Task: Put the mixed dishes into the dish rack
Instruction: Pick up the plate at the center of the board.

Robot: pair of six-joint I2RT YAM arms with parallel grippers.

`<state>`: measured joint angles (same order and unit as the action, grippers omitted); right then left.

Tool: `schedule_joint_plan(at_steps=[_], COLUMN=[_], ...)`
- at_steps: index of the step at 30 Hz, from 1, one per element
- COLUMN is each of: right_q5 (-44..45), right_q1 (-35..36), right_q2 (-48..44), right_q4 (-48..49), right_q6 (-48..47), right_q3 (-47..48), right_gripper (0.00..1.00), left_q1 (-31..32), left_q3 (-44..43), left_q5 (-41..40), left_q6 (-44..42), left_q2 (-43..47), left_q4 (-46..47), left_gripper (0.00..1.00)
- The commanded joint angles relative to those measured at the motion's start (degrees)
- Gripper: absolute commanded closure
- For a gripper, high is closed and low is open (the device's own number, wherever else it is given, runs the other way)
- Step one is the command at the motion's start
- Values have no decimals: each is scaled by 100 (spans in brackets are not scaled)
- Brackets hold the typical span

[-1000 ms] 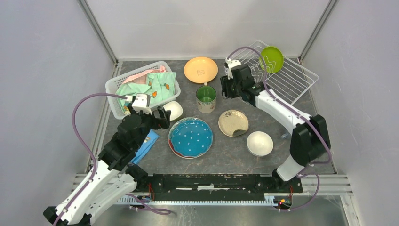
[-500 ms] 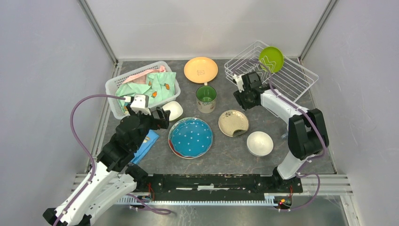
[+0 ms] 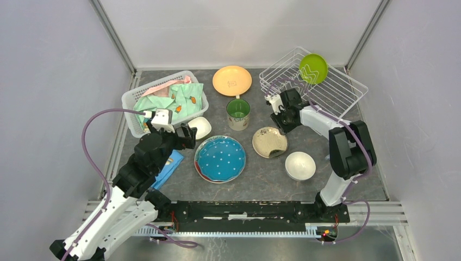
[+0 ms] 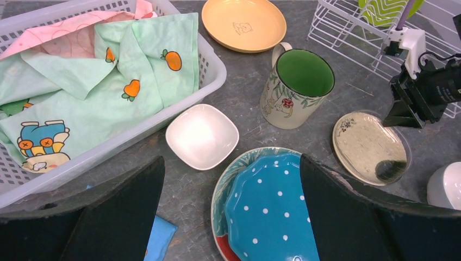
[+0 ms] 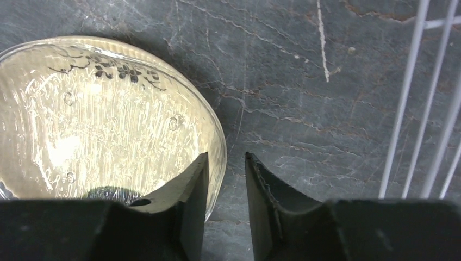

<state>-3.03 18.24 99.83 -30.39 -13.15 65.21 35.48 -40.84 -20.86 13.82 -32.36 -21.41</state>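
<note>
Right gripper (image 5: 225,163) straddles the rim of the clear glass plate on the round cream glazed plate (image 5: 108,125); fingers narrowly parted, not clamped.
One finger sits inside the plate, the other outside it. The plate lies flat near the white wire dish rack (image 3: 337,89), which holds one lime-green plate (image 3: 313,68) upright. Left gripper (image 4: 231,159) is spread wide and holds nothing, above the blue white-dotted plate (image 4: 266,212).

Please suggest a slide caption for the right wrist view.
Right gripper straddles the rim of the clear glass plate on the cream plate, beside the dish rack.
</note>
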Motion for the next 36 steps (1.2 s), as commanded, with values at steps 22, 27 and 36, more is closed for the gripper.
schedule_joint_plan(at_steps=[22,27,36], right_q5=[51,133,137], right_q1=[-23,-23,-26], right_q2=[-1108,-1416,-1800], right_q4=[32,184,451], right_q6=[-42,44,99], right_q3=[265,428,493], right_gripper=[100,99,100], left_q1=[18,17,22], left_q3=[-14,-12,-12], left_q5=[4,3,3], left_q6=[-93,-97,-99], left_q2=[-27,-16,-4], left_q4=[0,5,5], left_gripper=[0,0,0])
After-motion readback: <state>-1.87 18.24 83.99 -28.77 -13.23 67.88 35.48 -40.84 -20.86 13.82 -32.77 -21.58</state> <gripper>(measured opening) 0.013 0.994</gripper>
